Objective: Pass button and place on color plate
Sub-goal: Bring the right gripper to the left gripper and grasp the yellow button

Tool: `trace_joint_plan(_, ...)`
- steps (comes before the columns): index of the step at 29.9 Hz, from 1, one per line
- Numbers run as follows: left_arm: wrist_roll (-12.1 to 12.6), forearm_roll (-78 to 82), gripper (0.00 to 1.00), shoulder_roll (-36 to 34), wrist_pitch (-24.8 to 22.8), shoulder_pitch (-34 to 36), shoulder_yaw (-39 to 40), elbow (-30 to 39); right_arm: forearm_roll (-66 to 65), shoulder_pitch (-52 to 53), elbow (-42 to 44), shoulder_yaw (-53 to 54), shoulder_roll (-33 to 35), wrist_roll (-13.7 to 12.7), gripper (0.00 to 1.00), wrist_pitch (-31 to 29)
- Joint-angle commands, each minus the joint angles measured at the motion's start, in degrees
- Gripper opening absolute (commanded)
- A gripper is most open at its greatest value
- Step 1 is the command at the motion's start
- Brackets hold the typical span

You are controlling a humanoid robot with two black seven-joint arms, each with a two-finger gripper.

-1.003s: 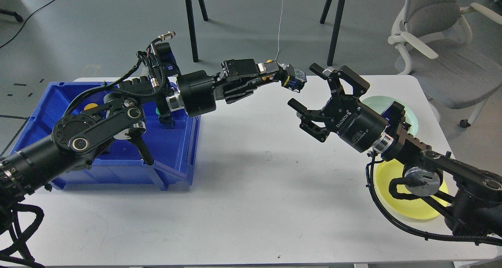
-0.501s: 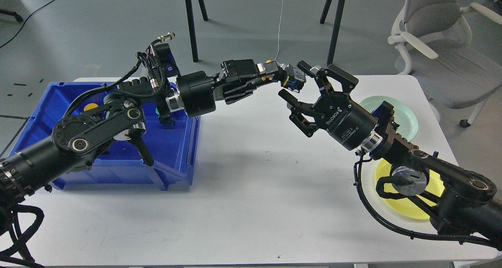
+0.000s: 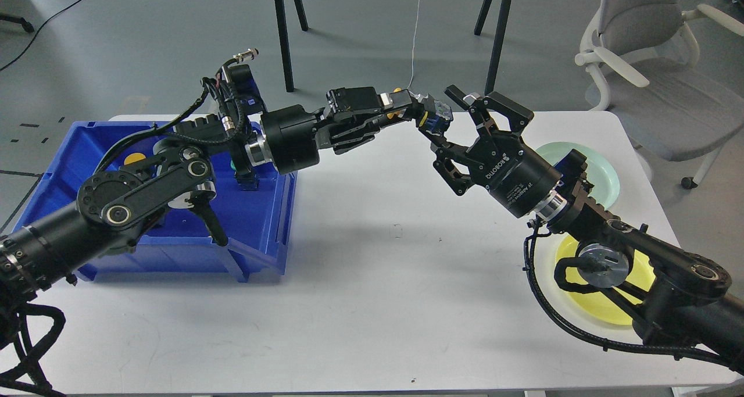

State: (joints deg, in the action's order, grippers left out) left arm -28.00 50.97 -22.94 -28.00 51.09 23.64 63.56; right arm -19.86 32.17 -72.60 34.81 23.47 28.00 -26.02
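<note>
Above the table, left hand (image 3: 419,113) clamping button (image 3: 435,118), right hand (image 3: 450,124) spread around it.

This looks like a robotics lab or test room. A plain white desk (image 3: 360,304) stands on a grey floor (image 3: 145,42), with loose cables (image 3: 70,7) trailing across the floor beyond the desk's far left corner. Black tripod-style stand legs (image 3: 285,36) rise behind the desk's far edge, and a grey office chair (image 3: 651,54) sits off its far right corner. A blue parts bin (image 3: 261,222) rests on the desk's left end.
</note>
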Motion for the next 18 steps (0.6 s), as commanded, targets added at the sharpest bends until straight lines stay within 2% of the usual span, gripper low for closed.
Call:
trace_joint_plan(1,0.0,0.0,0.10,0.0,0.0,0.0,0.0,0.0,0.0,-0.3,-0.2,0.1,0.0,0.0,0.46,0.0)
trace_joint_plan(9,0.0,-0.1,0.11,0.0,0.0,0.0,0.0,0.0,0.0,-0.3,-0.4,0.8,-0.2,0.0,0.30,-0.1)
trace_joint_plan(13,0.0,-0.1,0.12,0.0,0.0,0.0,0.0,0.0,0.0,-0.3,-0.4,0.8,-0.4,0.0,0.16,-0.2)
trace_joint_plan(18,0.0,0.0,0.15,0.0,0.0,-0.4,0.0,0.0,0.0,-0.3,-0.6,0.8,-0.4,0.0,0.13,-0.2)
